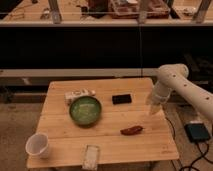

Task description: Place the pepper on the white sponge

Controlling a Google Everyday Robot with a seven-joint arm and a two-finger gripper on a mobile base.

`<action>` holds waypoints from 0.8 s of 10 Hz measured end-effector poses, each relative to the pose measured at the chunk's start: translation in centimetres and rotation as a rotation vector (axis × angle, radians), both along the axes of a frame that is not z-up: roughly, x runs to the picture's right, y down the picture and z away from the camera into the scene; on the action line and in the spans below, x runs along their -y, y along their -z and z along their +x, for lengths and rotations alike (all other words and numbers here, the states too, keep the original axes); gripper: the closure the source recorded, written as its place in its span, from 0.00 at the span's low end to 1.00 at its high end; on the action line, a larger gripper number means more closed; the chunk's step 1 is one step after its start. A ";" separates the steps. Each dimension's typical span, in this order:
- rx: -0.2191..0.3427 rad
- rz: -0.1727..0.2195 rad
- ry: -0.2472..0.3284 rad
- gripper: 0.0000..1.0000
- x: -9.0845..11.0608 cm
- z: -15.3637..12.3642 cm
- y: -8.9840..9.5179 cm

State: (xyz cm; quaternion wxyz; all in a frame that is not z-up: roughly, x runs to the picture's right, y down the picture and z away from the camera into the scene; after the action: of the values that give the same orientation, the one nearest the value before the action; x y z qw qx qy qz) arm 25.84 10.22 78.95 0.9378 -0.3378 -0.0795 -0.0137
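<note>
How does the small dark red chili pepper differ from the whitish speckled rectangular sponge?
Colour: pepper dark red-brown, sponge pale whitish-grey. Shape: pepper slim, slightly curved; sponge blocky. Place: pepper right of centre, sponge at the front edge. Both lie flat on the wooden table, apart. The gripper hangs over the table's right side, behind the pepper, touching neither.

pepper (131,130): dark red, slightly curved, lying flat
white sponge (91,156): speckled block, front-left of pepper, well apart
gripper (154,109): above-right of pepper
</note>
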 end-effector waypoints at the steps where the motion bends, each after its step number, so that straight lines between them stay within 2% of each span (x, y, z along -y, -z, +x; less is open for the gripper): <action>1: 0.000 0.000 0.000 0.52 0.0 0.0 0.0; 8: 0.003 0.000 0.000 0.51 -0.1 -0.2 0.0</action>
State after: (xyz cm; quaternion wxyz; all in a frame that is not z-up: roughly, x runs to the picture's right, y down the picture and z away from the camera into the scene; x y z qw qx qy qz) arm 25.68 10.35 78.98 0.9376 -0.3379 -0.0811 -0.0140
